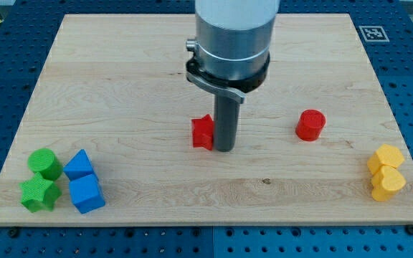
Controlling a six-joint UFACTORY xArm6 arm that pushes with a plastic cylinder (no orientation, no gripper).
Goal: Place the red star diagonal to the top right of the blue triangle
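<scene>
A pale wooden counter (120, 79) sits on a blue pegboard. There is no gripper; my tip (224, 148) touches the red star (203, 132) mid-frame, on its right. The blue triangle (79, 165) sits lower left, well apart.

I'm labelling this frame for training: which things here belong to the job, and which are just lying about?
Job:
red star, touching the left of my tip
blue triangle, far to the view's lower left

Lying about:
blue cube
green cylinder
green star
red cylinder
two yellow blocks
</scene>
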